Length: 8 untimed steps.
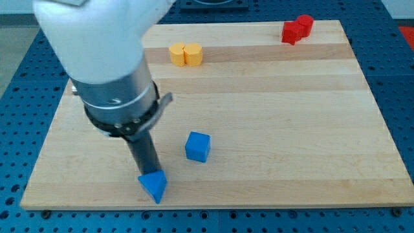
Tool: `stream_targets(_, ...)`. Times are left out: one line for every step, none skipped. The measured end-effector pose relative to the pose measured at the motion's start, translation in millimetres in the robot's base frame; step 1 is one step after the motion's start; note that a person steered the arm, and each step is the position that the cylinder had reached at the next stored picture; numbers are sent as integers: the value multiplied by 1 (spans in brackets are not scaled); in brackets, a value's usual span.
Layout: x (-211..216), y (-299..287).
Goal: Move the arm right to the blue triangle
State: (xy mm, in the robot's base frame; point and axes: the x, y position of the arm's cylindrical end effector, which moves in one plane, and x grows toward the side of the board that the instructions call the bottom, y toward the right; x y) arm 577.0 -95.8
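The blue triangle point(154, 186) lies near the bottom edge of the wooden board point(291, 129), left of centre. My dark rod comes down from the big white and grey arm body at the view's upper left. My tip point(148, 173) sits right at the triangle's top edge, touching it or almost so; the very end is hidden behind the block. A blue cube point(198, 146) lies a short way up and to the right of the triangle.
Two yellow blocks point(185, 54) sit side by side near the board's top, left of centre. Two red blocks point(297, 29) sit at the top right corner. A blue perforated table surrounds the board.
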Motion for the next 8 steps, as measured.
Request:
stream_targets(-9,34)
stream_targets(-54,37)
stream_targets(-104,44)
stream_targets(-119,55)
stream_targets(-103,19)
stream_targets(-70,12)
stream_targets(-41,28)
stream_targets(-20,67)
